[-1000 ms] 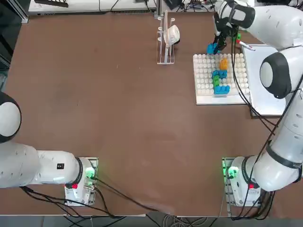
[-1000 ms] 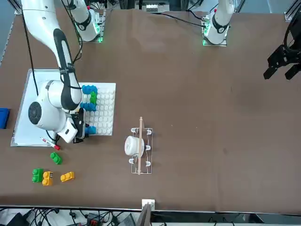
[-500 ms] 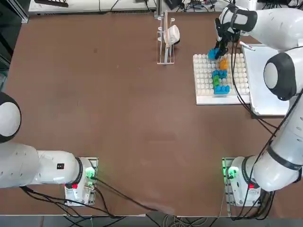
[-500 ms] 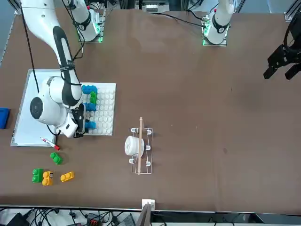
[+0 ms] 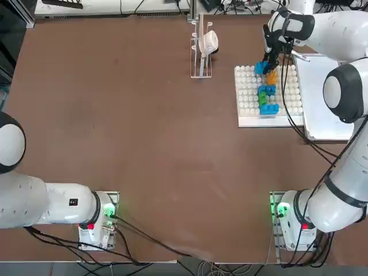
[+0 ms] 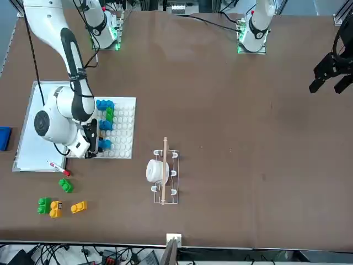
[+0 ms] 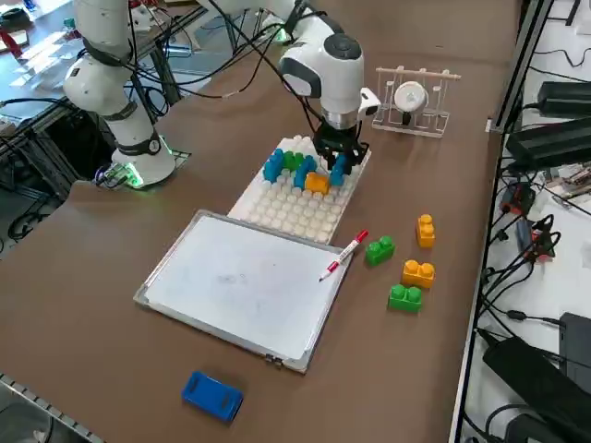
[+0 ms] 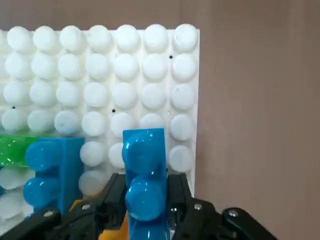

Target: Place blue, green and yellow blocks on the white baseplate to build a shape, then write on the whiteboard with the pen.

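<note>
Blue block [image 8: 144, 185] upright over baseplate [image 8: 125, 85] corner; pen [image 7: 344, 255] beside whiteboard [image 7: 242, 284]; green, yellow blocks [image 7: 408, 261] loose.

No text, label, brand, number or sign can be read anywhere in these views. The whiteboard [image 7: 242, 286] carries only faint smudges, no legible writing, and the pen [image 7: 344, 255] lying at its edge beside the white baseplate [image 7: 295, 208] shows no readable print.
</note>
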